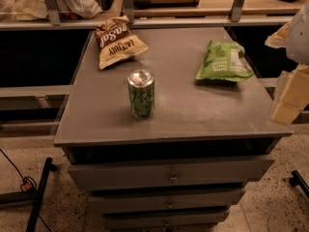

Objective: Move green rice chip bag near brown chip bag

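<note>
The green rice chip bag (223, 62) lies flat on the right rear part of the grey cabinet top (193, 115), white label panel facing up. The brown chip bag (116, 40), brown above and cream below with large lettering, lies at the left rear corner. The two bags are apart, with a gap of roughly a quarter of the width of the top. My gripper (291, 98) shows as cream and white parts at the right edge of the view, to the right of the green bag, beside the cabinet's right edge. It holds nothing that I can see.
A green drink can (141, 93) with a silver top stands upright near the middle front of the top, between the two bags. The cabinet has drawers (169, 174) below. A counter with metal posts (128, 4) runs behind. A black stand leg (38, 192) is on the floor at left.
</note>
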Tool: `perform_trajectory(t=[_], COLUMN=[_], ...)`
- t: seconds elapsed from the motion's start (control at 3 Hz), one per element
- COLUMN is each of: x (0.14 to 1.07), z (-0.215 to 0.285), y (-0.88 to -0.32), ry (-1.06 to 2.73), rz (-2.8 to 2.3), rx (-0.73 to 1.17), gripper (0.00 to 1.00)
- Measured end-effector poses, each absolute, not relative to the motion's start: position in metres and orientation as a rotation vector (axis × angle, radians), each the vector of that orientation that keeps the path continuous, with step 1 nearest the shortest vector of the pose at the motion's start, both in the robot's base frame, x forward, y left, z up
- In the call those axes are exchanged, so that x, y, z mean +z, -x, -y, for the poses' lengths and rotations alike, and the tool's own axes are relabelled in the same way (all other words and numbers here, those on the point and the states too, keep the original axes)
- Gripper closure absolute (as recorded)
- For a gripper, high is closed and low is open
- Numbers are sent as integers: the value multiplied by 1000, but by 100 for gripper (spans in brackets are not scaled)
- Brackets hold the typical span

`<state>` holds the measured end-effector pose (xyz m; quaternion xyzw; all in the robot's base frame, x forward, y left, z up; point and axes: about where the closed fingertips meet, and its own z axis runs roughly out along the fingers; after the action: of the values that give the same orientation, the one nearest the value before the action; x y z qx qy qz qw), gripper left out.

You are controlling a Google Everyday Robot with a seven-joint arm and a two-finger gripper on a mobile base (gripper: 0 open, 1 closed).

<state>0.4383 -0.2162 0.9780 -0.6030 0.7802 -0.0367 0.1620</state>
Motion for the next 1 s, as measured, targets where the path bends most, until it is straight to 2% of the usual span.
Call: perform_trajectory(t=[0.67, 1.0], x=[974, 958], z=[217, 220], y=[-447, -481], ry=[1724, 1746], rz=[-2220, -2196], rx=[-143, -229], gripper=[0, 0])
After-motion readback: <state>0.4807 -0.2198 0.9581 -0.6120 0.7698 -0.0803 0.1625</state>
